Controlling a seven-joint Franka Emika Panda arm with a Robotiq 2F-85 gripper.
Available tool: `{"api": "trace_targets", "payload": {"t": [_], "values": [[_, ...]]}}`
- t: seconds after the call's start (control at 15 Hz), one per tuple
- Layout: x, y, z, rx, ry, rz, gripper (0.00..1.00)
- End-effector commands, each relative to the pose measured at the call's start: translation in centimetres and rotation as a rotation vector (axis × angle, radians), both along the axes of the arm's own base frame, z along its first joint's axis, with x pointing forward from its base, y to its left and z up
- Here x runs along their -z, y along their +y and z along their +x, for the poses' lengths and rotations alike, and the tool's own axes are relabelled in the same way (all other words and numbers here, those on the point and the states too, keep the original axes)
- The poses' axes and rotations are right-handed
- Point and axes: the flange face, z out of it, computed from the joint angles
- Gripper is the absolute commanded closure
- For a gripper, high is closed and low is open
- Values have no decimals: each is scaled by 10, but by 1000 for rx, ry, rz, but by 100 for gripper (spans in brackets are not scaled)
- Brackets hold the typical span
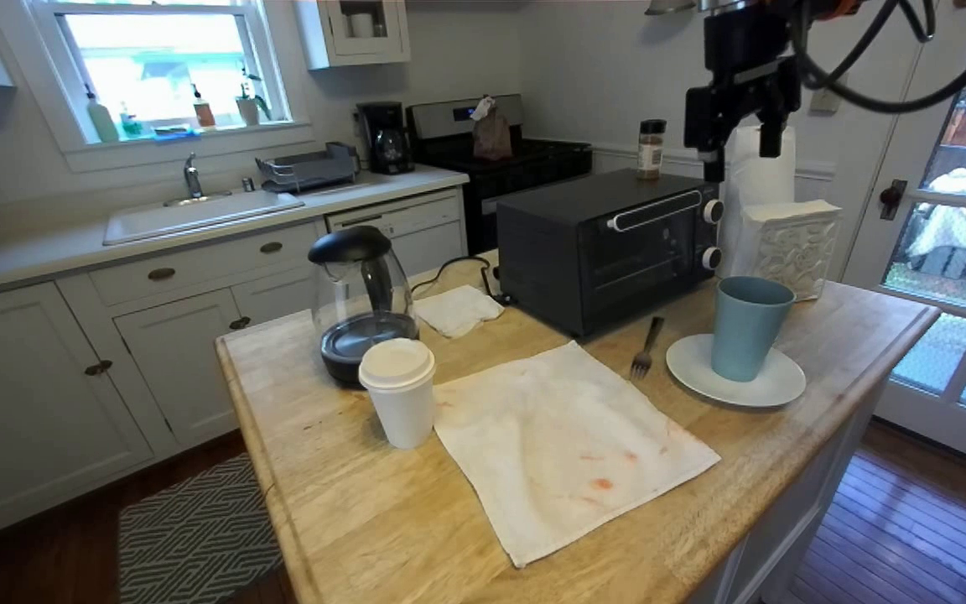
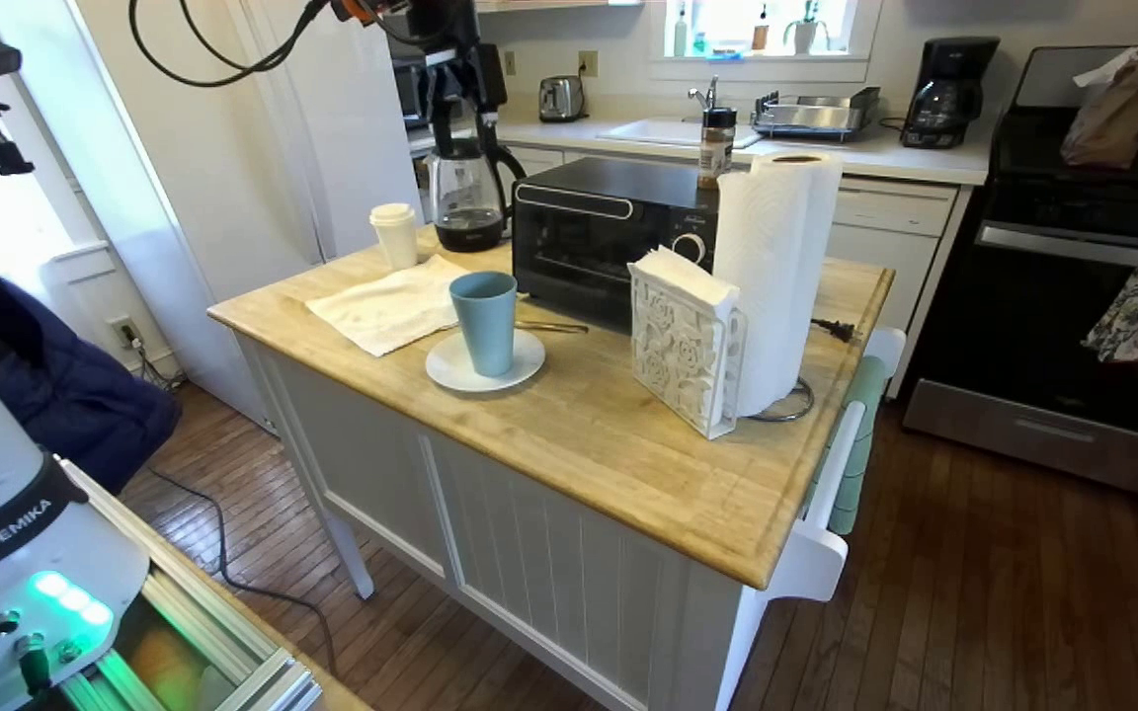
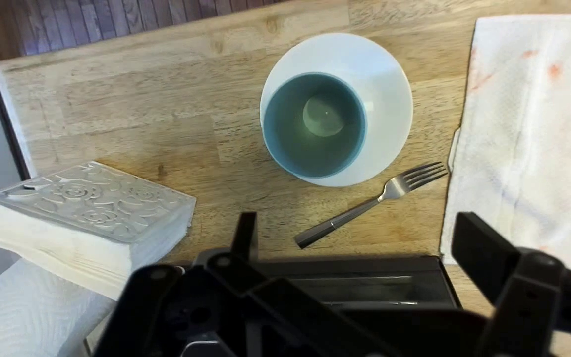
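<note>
The tapered cup (image 1: pixel 751 331) is coloured muted teal, the round saucer (image 3: pixel 389 109) plain white. The square off-white cloth (image 1: pixel 563 436) is blotched orange-red. The white openwork napkin holder (image 2: pixel 680 351) is patterned with roses. The boxy toaster oven (image 1: pixel 543 260) and two-fingered tool (image 1: pixel 743 157) are mainly black.

The black toaster oven (image 1: pixel 600 243) stood level on the wooden tabletop (image 1: pixel 349 503), a plain box with its glass door shut, a pale handle bar along the door's top and two knobs beside it. In front of it lay the fork (image 3: pixel 345 218), flat and at a slant, silvery at the head and darker along the handle, its handle end near the oven, its tines just short of the white cloth (image 3: pixel 523 148). Near the tines, apart from them, a white plate (image 3: pixel 389 114) carried the blue-grey cup (image 1: pixel 751 331), upright, widening toward its open mouth, the paler bottom visible from above.
</note>
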Motion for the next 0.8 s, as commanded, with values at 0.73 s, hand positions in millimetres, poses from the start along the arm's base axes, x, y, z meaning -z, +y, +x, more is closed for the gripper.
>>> {"api": "trace_targets", "payload": {"t": [0.73], "values": [[-28,-56,-47,77,-34,47,0]]}}
